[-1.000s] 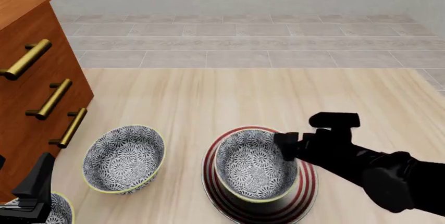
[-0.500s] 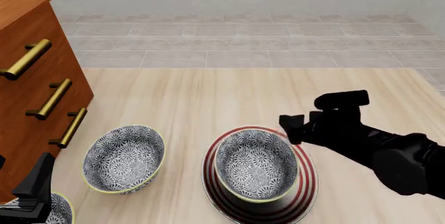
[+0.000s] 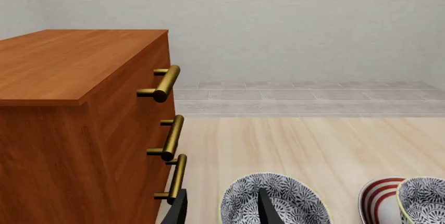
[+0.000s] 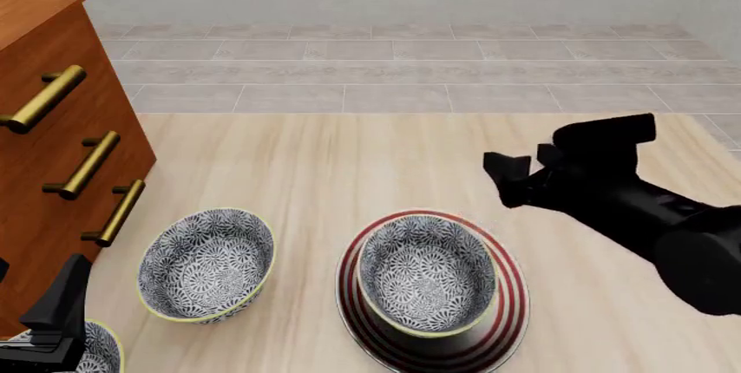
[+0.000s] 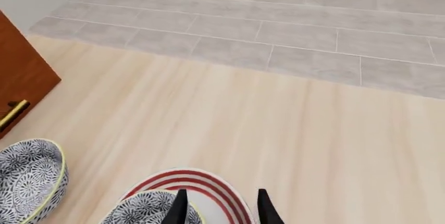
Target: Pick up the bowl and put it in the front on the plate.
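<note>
The bowl (image 4: 426, 273) sits inside the plate (image 4: 508, 310), near the desk's (image 4: 347, 156) near edge, a little right of centre; the right gripper (image 4: 509, 178) hangs above and beyond the plate, fingers parted, holding nothing. A second bowl (image 4: 206, 264) stands left of the plate, apart from it; a wooden drawer chest (image 4: 47, 139) fills the left edge; the left gripper (image 3: 221, 211) holds nothing, its fingers apart.

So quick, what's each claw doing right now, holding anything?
Left gripper: open, empty, parked above a bowl.
Right gripper: open, empty, clear of the bowl on the plate.
</note>
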### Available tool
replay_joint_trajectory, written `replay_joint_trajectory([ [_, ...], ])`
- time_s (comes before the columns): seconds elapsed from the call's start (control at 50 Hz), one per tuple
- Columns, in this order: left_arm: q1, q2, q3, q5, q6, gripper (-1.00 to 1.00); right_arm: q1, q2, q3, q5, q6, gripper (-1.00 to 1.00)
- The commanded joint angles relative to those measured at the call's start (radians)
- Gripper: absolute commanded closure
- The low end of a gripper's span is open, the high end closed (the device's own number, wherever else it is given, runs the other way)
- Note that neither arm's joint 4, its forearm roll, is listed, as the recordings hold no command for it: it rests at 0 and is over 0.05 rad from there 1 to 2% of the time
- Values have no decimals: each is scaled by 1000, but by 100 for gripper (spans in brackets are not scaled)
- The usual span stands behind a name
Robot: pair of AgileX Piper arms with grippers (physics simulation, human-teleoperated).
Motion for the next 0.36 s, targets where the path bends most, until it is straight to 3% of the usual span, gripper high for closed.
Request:
replay_joint_trajectory([
  [0.02, 0, 0, 0, 0, 0, -100, -15, -126, 22, -38, -28, -100],
  [0.28, 0, 0, 0, 0, 0, -100, -11, -233, 54, -124, -44, -100],
  [0.32, 0, 0, 0, 0, 0, -100, -17, -226, 30, -141, -71, -100],
  [0.34, 0, 0, 0, 0, 0, -100, -28, -210, -41, -159, -120, -100],
  [0.36, 0, 0, 0, 0, 0, -100, -28, -209, -42, -159, -120, -100],
])
